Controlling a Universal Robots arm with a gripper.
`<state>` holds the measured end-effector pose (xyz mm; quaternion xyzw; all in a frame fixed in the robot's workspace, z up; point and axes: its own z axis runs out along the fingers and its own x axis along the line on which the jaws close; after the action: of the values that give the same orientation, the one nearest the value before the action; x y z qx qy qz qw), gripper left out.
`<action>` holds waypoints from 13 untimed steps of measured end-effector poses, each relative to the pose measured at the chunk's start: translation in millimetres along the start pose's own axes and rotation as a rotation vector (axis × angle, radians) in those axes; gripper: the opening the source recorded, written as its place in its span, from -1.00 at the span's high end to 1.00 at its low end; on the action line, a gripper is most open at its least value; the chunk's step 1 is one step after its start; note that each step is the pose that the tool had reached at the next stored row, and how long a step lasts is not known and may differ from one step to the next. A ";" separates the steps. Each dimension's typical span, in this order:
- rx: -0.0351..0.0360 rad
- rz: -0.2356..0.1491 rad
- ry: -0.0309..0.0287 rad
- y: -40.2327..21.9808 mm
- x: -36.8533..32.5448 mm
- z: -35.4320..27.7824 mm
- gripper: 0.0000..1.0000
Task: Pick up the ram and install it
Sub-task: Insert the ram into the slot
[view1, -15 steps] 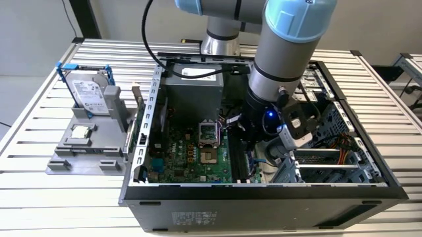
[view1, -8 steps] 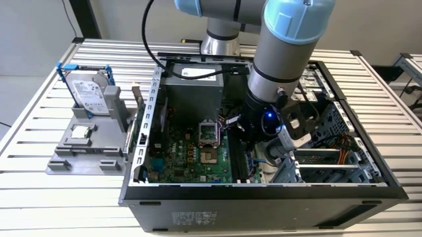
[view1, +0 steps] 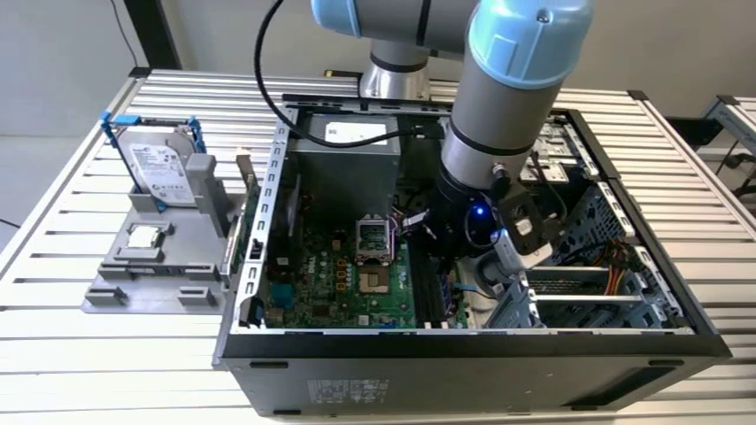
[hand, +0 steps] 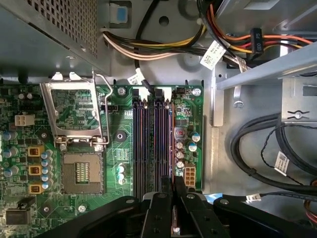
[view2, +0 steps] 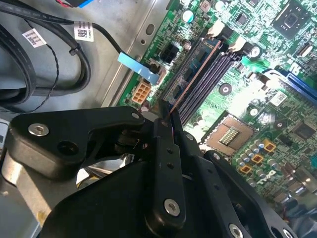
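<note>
My gripper [view2: 166, 118] is shut on the ram [view2: 190, 74], a thin green stick seen edge-on with black chips on its face. The stick stands on edge along the memory slots [view2: 210, 79] of the motherboard, at the slot closest to the board's edge; I cannot tell whether it is seated. In the first wrist view the gripper [hand: 174, 201] hangs over the near end of the memory slots [hand: 148, 144], the ram's edge [hand: 174, 220] showing between the black fingers. The exterior view has the arm's wrist [view1: 473, 221] reaching down into the open computer case [view1: 473, 341].
Beside the slots lie the bare processor socket [hand: 81, 171] and its raised metal frame [hand: 74, 109]. Black cables [hand: 267, 148] and coloured wires [hand: 163, 47] run close by. Outside the case, a grey stand [view1: 154, 274] carries a hard drive [view1: 159, 164] and a processor chip [view1: 144, 236].
</note>
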<state>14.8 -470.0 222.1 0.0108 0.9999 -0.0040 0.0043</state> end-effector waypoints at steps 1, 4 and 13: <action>0.0000 0.000 0.0000 0.3 0.0 0.1 1.00; 0.0007 0.000 0.0001 0.5 0.0 0.5 1.00; 0.0109 0.000 0.0002 2.2 0.1 1.3 1.00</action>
<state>14.8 -467.8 220.8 0.0108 0.9999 -0.0095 0.0041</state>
